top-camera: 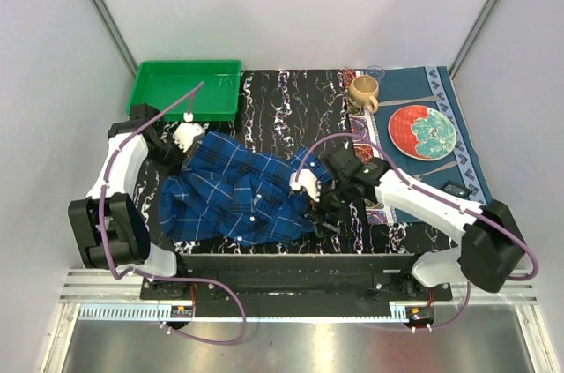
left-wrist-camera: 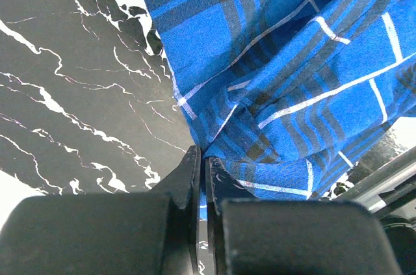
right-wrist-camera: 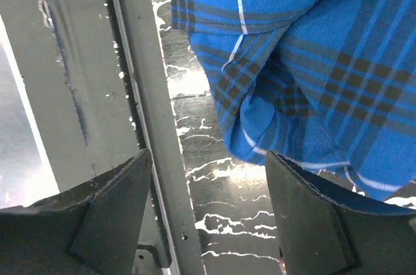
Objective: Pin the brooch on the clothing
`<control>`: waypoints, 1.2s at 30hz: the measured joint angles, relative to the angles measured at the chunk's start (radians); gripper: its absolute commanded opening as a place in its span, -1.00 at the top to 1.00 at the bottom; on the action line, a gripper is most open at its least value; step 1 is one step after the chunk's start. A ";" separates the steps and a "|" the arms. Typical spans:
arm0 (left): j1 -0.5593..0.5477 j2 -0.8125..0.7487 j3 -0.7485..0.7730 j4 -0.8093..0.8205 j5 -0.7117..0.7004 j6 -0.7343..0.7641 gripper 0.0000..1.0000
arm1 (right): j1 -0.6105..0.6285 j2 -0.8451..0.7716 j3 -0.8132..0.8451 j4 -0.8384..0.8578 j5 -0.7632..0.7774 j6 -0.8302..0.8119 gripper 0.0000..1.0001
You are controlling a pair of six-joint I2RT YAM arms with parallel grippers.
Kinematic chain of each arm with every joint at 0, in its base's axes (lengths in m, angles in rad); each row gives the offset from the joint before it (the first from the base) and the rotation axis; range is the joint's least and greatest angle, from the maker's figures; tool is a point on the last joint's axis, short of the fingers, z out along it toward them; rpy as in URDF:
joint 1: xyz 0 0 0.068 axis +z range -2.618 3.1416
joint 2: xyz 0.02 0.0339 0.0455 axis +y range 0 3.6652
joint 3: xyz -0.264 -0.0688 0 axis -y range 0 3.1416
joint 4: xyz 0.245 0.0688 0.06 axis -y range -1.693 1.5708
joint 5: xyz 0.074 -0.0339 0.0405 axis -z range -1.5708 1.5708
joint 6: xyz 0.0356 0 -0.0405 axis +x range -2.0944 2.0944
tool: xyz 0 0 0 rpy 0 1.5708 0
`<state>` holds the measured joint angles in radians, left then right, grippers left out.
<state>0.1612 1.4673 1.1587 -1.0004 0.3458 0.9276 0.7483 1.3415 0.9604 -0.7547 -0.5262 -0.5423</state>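
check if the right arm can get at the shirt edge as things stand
Probably yes. The right claw is open, and the shirt edge lies just ahead of its fingers, with only bare table between them.

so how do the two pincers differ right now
The left pincer is shut, pinching a fold of the shirt; the right pincer is open, with only table between its jaws. The left one is at the shirt's far left end; the right one is at its right edge. Both are at the shirt.
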 measured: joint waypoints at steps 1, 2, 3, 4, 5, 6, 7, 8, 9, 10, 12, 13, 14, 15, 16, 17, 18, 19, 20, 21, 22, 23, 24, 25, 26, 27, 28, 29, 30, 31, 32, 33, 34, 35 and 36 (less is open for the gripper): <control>0.001 0.000 0.003 -0.002 0.005 -0.006 1.00 | 0.014 0.018 -0.001 0.008 0.014 0.000 -0.50; 0.002 0.000 0.008 -0.005 0.011 -0.013 1.00 | 0.029 0.039 -0.001 0.023 0.029 0.000 -0.47; 0.002 0.000 0.011 -0.006 0.016 -0.019 1.00 | 0.042 0.058 -0.001 0.041 0.048 0.000 -0.47; 0.003 0.000 0.014 -0.008 0.021 -0.026 1.00 | 0.054 0.075 -0.001 0.056 0.062 0.000 -0.46; 0.005 0.000 0.017 -0.011 0.026 -0.033 1.00 | 0.068 0.093 -0.001 0.072 0.074 0.000 -0.44; 0.006 0.000 0.020 -0.013 0.031 -0.039 1.00 | 0.080 0.107 -0.001 0.085 0.081 0.001 -0.43; 0.007 0.000 0.023 -0.016 0.035 -0.045 1.00 | 0.097 0.128 -0.001 0.101 0.092 0.003 -0.39; 0.008 0.000 0.027 -0.019 0.040 -0.050 1.00 | 0.108 0.142 -0.001 0.113 0.096 0.005 -0.36; 0.011 0.000 0.029 -0.022 0.046 -0.055 1.00 | 0.125 0.158 -0.002 0.132 0.105 0.010 -0.32; 0.013 0.000 0.033 -0.023 0.052 -0.060 1.00 | 0.138 0.169 -0.004 0.148 0.113 0.014 -0.31; 0.021 0.000 0.039 -0.027 0.061 -0.065 1.00 | 0.162 0.184 -0.011 0.184 0.134 0.024 -0.09; 0.026 0.000 0.041 -0.027 0.065 -0.068 1.00 | 0.172 0.191 -0.015 0.201 0.151 0.027 0.06; 0.029 0.000 0.043 -0.029 0.069 -0.069 1.00 | 0.179 0.200 -0.017 0.220 0.171 0.032 0.33; 0.034 0.000 0.045 -0.029 0.072 -0.071 1.00 | 0.183 0.213 -0.017 0.243 0.202 0.043 0.87; 0.039 0.000 0.046 -0.031 0.077 -0.072 1.00 | 0.183 0.225 -0.017 0.259 0.227 0.042 1.00; 0.042 0.000 0.047 -0.033 0.082 -0.072 1.00 | 0.183 0.238 -0.016 0.275 0.265 0.055 1.00; 0.044 0.000 0.050 -0.038 0.087 -0.074 1.00 | 0.183 0.245 -0.014 0.282 0.291 0.060 1.00; 0.045 0.000 0.060 -0.054 0.096 -0.079 1.00 | 0.182 0.248 -0.008 0.277 0.328 0.069 1.00; 0.045 0.000 0.071 -0.068 0.105 -0.084 1.00 | 0.177 0.246 0.005 0.258 0.353 0.072 1.00; 0.045 -0.004 0.090 -0.084 0.119 -0.091 1.00 | 0.171 0.240 0.023 0.243 0.375 0.071 1.00; 0.045 -0.009 0.121 -0.105 0.137 -0.100 1.00 | 0.151 0.229 0.050 0.225 0.388 0.067 1.00; 0.045 -0.022 0.162 -0.119 0.160 -0.114 1.00 | 0.118 0.204 0.090 0.201 0.398 0.061 1.00; 0.045 -0.039 0.194 -0.120 0.179 -0.125 1.00 | 0.084 0.183 0.124 0.189 0.409 0.056 1.00; 0.045 -0.064 0.235 -0.122 0.201 -0.143 1.00 | 0.036 0.159 0.174 0.179 0.415 0.048 1.00; 0.045 -0.090 0.275 -0.119 0.219 -0.162 1.00 | -0.012 0.136 0.222 0.175 0.423 0.040 1.00; 0.045 -0.127 0.331 -0.102 0.241 -0.198 1.00 | -0.065 0.114 0.281 0.174 0.433 0.030 1.00; 0.045 -0.155 0.366 -0.086 0.253 -0.217 1.00 | -0.104 0.097 0.326 0.179 0.441 0.022 1.00; 0.045 -0.193 0.412 -0.057 0.266 -0.248 1.00 | -0.147 0.078 0.381 0.181 0.457 0.014 1.00; 0.045 -0.231 0.447 -0.023 0.280 -0.279 1.00 | -0.177 0.062 0.430 0.183 0.472 0.008 1.00; 0.045 -0.273 0.470 0.024 0.293 -0.310 1.00 | -0.197 0.043 0.480 0.190 0.490 0.002 1.00; 0.045 -0.315 0.483 0.066 0.303 -0.334 1.00 | -0.202 0.024 0.517 0.193 0.500 -0.002 1.00; 0.044 -0.367 0.484 0.121 0.309 -0.367 1.00 | -0.202 0.004 0.556 0.193 0.509 -0.006 1.00; 0.045 -0.414 0.481 0.165 0.310 -0.392 1.00 | -0.198 -0.019 0.587 0.193 0.510 -0.010 1.00; 0.045 -0.459 0.473 0.206 0.311 -0.413 1.00 | -0.194 -0.039 0.608 0.191 0.509 -0.011 1.00; 0.045 -0.507 0.459 0.249 0.312 -0.435 1.00 | -0.192 -0.063 0.634 0.180 0.506 -0.013 1.00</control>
<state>0.2062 0.9600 1.6176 -0.7517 0.6582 0.4923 0.5568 1.2785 1.5940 -0.5751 -0.0204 -0.5556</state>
